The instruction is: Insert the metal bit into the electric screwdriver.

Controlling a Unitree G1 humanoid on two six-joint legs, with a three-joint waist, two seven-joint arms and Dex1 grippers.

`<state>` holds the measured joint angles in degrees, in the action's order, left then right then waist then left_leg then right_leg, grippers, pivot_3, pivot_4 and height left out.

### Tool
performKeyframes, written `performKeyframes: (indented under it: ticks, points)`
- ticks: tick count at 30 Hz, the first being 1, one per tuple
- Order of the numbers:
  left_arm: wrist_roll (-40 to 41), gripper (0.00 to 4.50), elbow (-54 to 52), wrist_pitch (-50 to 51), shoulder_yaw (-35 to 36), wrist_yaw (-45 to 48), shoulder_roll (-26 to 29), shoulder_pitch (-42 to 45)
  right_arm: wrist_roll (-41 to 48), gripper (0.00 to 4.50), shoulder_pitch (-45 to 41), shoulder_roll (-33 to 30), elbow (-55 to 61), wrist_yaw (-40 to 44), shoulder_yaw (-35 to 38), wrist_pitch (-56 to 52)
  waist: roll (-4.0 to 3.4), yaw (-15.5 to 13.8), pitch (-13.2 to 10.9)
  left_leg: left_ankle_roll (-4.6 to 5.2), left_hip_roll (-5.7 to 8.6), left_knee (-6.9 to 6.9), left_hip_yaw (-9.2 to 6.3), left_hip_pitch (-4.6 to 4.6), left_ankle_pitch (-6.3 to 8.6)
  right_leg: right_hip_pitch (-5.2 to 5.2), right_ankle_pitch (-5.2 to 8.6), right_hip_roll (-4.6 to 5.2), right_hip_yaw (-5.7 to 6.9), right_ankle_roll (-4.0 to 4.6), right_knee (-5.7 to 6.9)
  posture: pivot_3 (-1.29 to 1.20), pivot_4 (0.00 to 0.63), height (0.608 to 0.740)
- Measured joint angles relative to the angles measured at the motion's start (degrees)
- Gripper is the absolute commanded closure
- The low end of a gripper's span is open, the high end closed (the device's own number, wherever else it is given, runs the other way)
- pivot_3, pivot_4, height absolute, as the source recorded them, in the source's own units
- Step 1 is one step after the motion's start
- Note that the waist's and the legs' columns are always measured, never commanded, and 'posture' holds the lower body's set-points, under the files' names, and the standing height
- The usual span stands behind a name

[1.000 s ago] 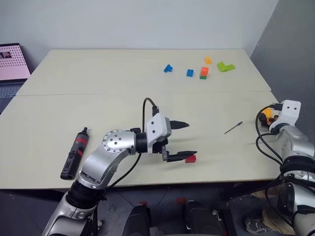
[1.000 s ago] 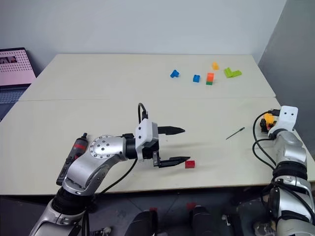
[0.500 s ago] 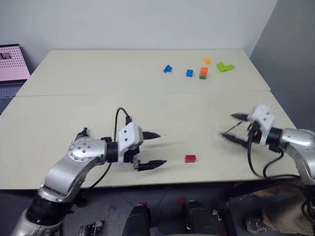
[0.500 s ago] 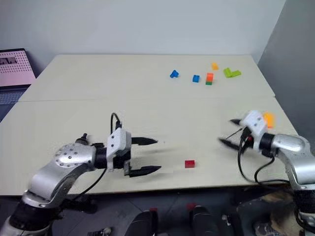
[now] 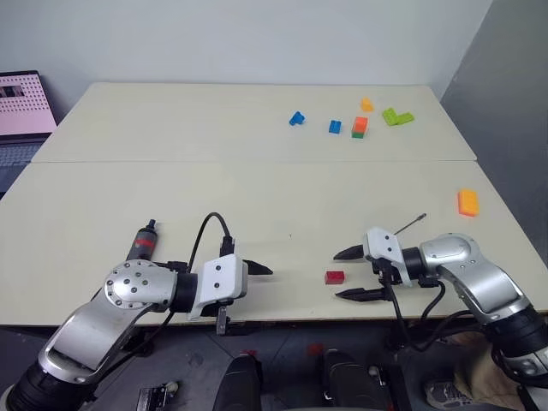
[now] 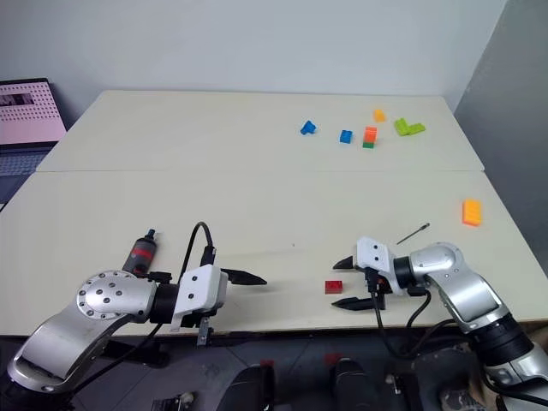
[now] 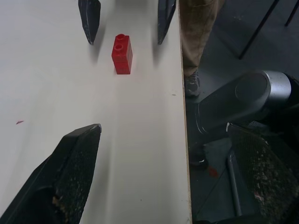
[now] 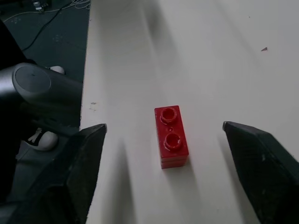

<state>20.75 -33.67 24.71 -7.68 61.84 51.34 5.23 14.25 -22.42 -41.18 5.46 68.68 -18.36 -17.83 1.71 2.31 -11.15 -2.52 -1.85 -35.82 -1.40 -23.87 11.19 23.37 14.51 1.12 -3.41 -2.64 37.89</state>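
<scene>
The bit (image 5: 408, 223) lay at about 1 o'clock from the right gripper (image 5: 350, 274), just beyond its wrist, long axis running 1 to 7; that arm was nearer. Both jaws gaped empty; a red brick (image 5: 334, 276) lay before the right gripper's. The screwdriver (image 5: 143, 241) lay at 11 o'clock from the left gripper (image 5: 244, 295), probably partly hidden. No containers.

Red brick (image 8: 171, 136) on table (image 8: 224, 60) near edge, betw. right tool's (image 8: 168, 186) spread fingers.
</scene>
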Motion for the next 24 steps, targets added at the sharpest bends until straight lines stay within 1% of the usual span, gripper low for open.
performKeyframes:
  ticks: [1, 2, 4, 5, 9, 10, 11, 12, 17, 19, 21, 22, 24]
  points:
    - [0.31, 0.0, -0.1, 0.17, 0.0, -0.01, -0.01, 0.0, -0.41, 1.49, -0.03, 0.53, -0.5, 0.01, -0.56, 0.52, 0.0, -0.03, 0.0, 0.0, 0.0, 0.0, -0.01, 0.01, 0.0, 0.0, 0.0, 0.0, 0.01, 0.0, 0.01, 0.0, 0.15, 0.74]
    - [0.56, 0.0, -0.19, 0.37, 0.0, -0.02, -0.01, 0.0, -0.92, 1.62, -0.03, 0.94, -0.96, 0.04, -1.03, 1.06, 0.0, -0.05, 0.0, 0.0, 0.0, 0.0, -0.01, 0.0, 0.0, 0.0, 0.0, 0.0, 0.01, 0.0, 0.01, 0.0, 0.15, 0.74]
    - [0.91, 0.0, -0.4, 1.2, 0.0, -0.08, -0.02, 0.02, -1.88, 2.25, -0.01, 1.27, -1.81, 0.08, -1.34, 2.42, 0.0, -0.18, 0.0, 0.0, 0.0, -0.02, 0.0, 0.0, 0.0, 0.0, 0.0, 0.0, -0.01, 0.0, 0.02, 0.0, 0.15, 0.74]
    - [1.02, 0.0, -0.42, 1.31, 0.0, -0.1, -0.02, 0.03, -2.02, 2.42, -0.01, 1.25, -1.87, 0.08, -1.34, 2.62, 0.0, -0.26, 0.0, 0.0, 0.0, -0.03, 0.0, 0.0, 0.0, 0.0, 0.0, 0.0, 0.0, 0.0, 0.02, 0.0, 0.15, 0.74]
    - [1.68, 0.0, -0.45, 1.65, -0.01, -0.17, -0.4, 0.62, -2.18, 3.39, 1.15, 1.06, -1.62, 0.21, -1.14, 3.42, 0.0, -0.46, 0.0, 0.0, 0.0, -0.02, -0.01, 0.01, 0.0, -0.01, 0.0, 0.0, 0.01, 0.0, 0.02, 0.0, 0.15, 0.74]
    - [1.68, 0.0, -0.45, 1.65, -0.02, -0.18, -0.48, 0.75, -2.18, 3.57, 1.48, 1.01, -1.56, 0.22, -1.12, 3.48, 0.0, -0.46, 0.0, 0.0, 0.0, -0.02, -0.01, 0.0, 0.0, -0.01, 0.0, 0.0, 0.01, 0.0, 0.02, 0.0, 0.15, 0.74]
    - [1.68, 0.0, -0.44, 1.65, -0.05, -0.19, -0.68, 1.24, -2.21, 3.89, 1.83, 0.97, -1.51, 0.31, -1.11, 3.55, 0.0, -0.47, 0.0, 0.0, 0.0, -0.02, 0.0, 0.0, 0.0, -0.01, 0.0, 0.0, 0.0, 0.0, 0.02, 0.0, 0.15, 0.74]
    - [1.71, 0.0, -0.42, 1.65, -0.15, -0.2, -1.07, 1.72, -2.25, 4.03, 1.98, 0.84, -1.17, 0.3, -1.04, 3.73, 0.0, -0.48, 0.0, 0.0, 0.0, -0.03, 0.0, 0.01, 0.0, -0.01, 0.0, 0.0, 0.0, 0.0, 0.03, 0.0, 0.15, 0.74]
    - [1.87, 0.0, 0.05, 1.65, -0.99, -0.54, -3.52, 3.74, -2.27, 4.03, 4.42, 0.32, 0.71, -1.23, 0.84, 4.63, 0.01, -0.5, 0.0, 0.0, 0.01, -0.06, -0.01, 0.01, 0.0, -0.03, -0.01, 0.0, 0.0, -0.01, 0.05, 0.0, 0.15, 0.74]
    - [1.96, 0.0, 0.64, 1.45, -1.11, -1.35, -5.71, 5.08, -1.54, 4.03, 6.3, 0.24, 1.26, -4.43, 5.41, 4.13, 0.01, -0.62, 0.0, 0.0, 0.03, -0.1, -0.01, 0.01, 0.0, -0.06, -0.02, 0.0, -0.01, -0.04, 0.06, 0.0, 0.15, 0.74]
    - [2.56, 0.0, 1.44, 1.15, -1.22, -2.45, -8.92, 6.56, -1.27, 4.03, 8.36, -0.06, 0.92, -9.45, 11.73, 3.09, 0.05, -0.88, 0.0, 0.0, 0.05, -0.16, -0.03, -0.01, 0.0, -0.1, -0.04, 0.01, 0.0, -0.06, 0.05, 0.0, 0.15, 0.74]
    - [3.02, 0.0, 2.45, 1.1, -1.55, -2.73, -10.7, 8.02, -1.27, 4.03, 10.31, -0.08, 0.76, -13.52, 16.32, 2.5, 0.06, -1.04, 0.0, 0.0, 0.06, -0.16, -0.04, -0.01, 0.0, -0.11, -0.04, 0.01, 0.0, -0.07, 0.03, 0.0, 0.15, 0.74]
    - [3.36, 0.0, 3.5, 0.94, -1.97, -3.25, -13.05, 9.86, -1.44, 4.03, 12.77, -0.02, -0.96, -19.04, 22.58, 1.38, 0.08, -1.2, 0.01, 0.0, 0.08, -0.17, -0.03, -0.01, 0.0, -0.13, -0.05, 0.02, -0.01, -0.08, 0.02, 0.0, 0.15, 0.74]
